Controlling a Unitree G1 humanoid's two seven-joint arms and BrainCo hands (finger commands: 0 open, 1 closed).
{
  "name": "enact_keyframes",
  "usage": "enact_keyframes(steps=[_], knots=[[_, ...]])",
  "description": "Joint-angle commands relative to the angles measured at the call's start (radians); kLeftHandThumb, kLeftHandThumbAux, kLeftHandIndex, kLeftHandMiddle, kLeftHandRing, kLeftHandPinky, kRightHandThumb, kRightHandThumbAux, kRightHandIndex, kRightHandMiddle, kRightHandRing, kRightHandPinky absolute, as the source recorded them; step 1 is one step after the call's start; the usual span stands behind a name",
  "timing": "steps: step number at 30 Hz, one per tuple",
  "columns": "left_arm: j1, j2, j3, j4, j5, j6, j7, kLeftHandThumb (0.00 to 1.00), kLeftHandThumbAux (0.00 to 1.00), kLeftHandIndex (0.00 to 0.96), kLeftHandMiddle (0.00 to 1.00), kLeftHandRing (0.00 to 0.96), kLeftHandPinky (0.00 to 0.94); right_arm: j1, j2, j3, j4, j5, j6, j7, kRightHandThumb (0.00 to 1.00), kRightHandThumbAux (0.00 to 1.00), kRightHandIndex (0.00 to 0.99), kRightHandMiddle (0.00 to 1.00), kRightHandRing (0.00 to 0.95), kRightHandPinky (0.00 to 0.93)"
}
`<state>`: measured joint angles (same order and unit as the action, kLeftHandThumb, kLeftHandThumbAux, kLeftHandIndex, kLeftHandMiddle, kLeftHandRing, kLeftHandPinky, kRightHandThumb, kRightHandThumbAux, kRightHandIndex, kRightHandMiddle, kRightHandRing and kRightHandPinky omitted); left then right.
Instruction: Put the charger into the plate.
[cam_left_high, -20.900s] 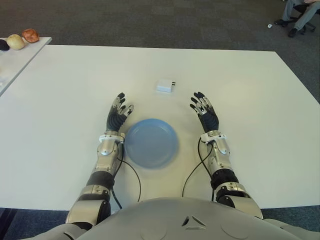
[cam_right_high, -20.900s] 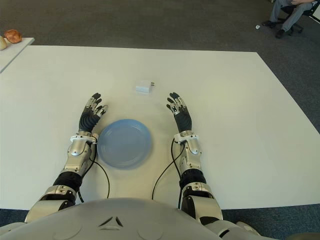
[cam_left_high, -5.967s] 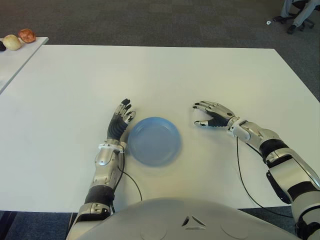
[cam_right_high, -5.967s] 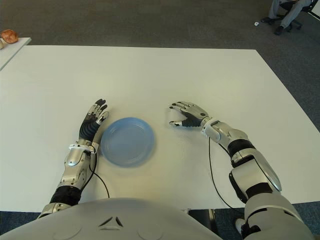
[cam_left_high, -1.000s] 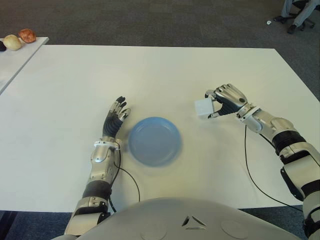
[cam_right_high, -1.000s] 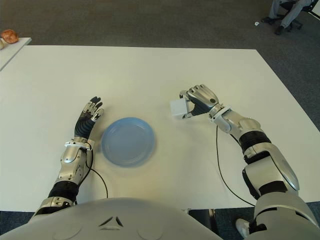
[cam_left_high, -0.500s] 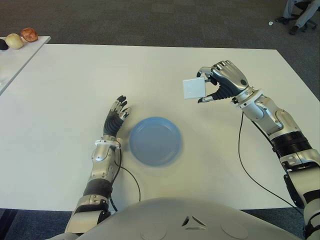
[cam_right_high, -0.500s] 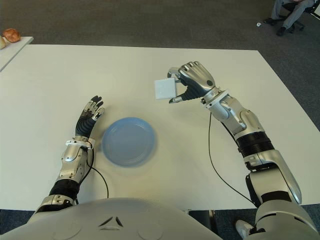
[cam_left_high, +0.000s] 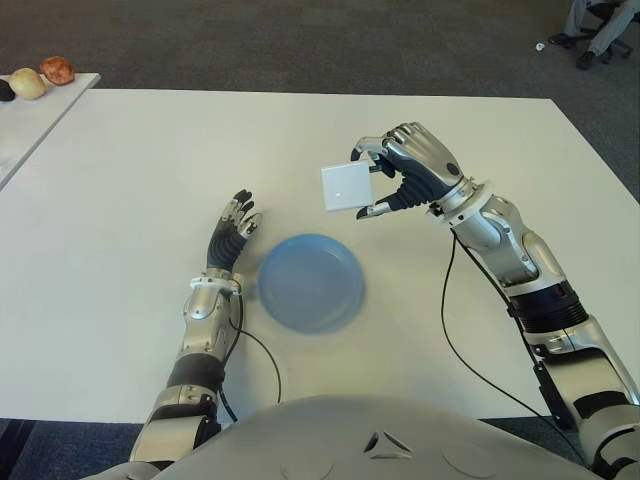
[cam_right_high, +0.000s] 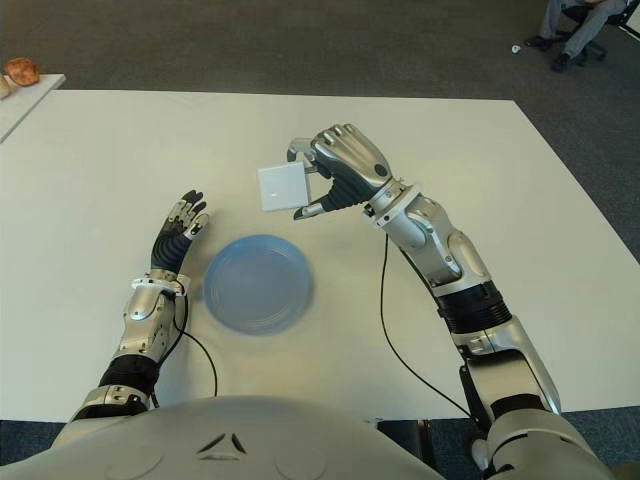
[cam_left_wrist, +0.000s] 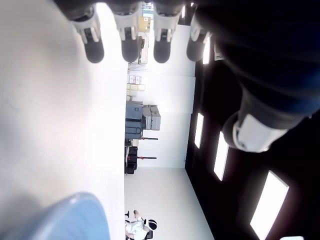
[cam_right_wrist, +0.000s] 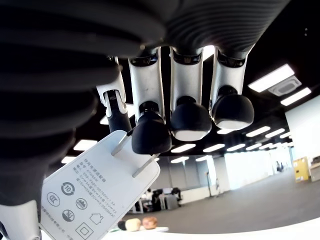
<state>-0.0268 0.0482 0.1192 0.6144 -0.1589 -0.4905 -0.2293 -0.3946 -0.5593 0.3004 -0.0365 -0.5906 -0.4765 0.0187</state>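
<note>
I am holding the white charger (cam_left_high: 345, 187) in the air with my right hand (cam_left_high: 414, 171), above the white table (cam_left_high: 120, 180). The charger is sticking out to the left of the hand, and the fingers (cam_right_wrist: 151, 132) are curling around it and clamping it, with the thumb pressing from the near side. In the right wrist view I am seeing one fingertip lying between the two metal prongs (cam_right_wrist: 145, 165) of the charger, so the prong face is turning toward the palm.

The charger is hanging just beyond the far right edge of the blue plate (cam_left_high: 310, 282), not touching it. The plate is lying flat on the table, near my body, and nothing is lying in it.

The charger is a small square block with rounded corners. Its flat plain side is facing up toward the head camera. On the prong face I am seeing grey printed text and a few small round marks (cam_right_wrist: 71, 204), too small to read.

My left hand (cam_left_high: 230, 231) is showing just to the left of the plate, with the fingers stretched out and holding nothing.
</note>
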Motion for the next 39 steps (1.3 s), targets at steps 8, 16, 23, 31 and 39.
enact_keyframes(steps=[8,16,23,31,39], knots=[[0.056,-0.027,-0.006,0.083,0.005,0.069,0.007,0.0,0.561,0.011,0.074,0.06,0.063,0.022,0.065,0.013,-0.025,0.006,0.007,0.069,0.729,0.712,0.44,0.862,0.863,0.869],[0.058,-0.034,-0.009,0.079,0.006,0.062,0.01,0.0,0.554,0.015,0.083,0.065,0.07,0.026,0.109,0.038,0.009,-0.004,-0.016,0.077,0.73,0.711,0.44,0.869,0.869,0.878],[0.063,-0.039,-0.011,0.071,0.009,0.054,0.012,0.0,0.545,0.014,0.082,0.067,0.073,0.03,0.131,0.058,0.03,-0.007,-0.024,0.091,0.729,0.711,0.44,0.876,0.878,0.887],[0.069,-0.045,-0.012,0.062,0.011,0.047,0.014,0.0,0.538,0.011,0.075,0.065,0.079,0.038,0.141,0.072,0.045,-0.039,-0.039,0.083,0.729,0.711,0.44,0.877,0.883,0.888],[0.072,-0.046,-0.013,0.056,0.014,0.044,0.012,0.0,0.529,0.009,0.081,0.069,0.068,0.029,0.126,0.078,0.058,-0.078,-0.077,0.076,0.706,0.708,0.43,0.737,0.712,0.651]])
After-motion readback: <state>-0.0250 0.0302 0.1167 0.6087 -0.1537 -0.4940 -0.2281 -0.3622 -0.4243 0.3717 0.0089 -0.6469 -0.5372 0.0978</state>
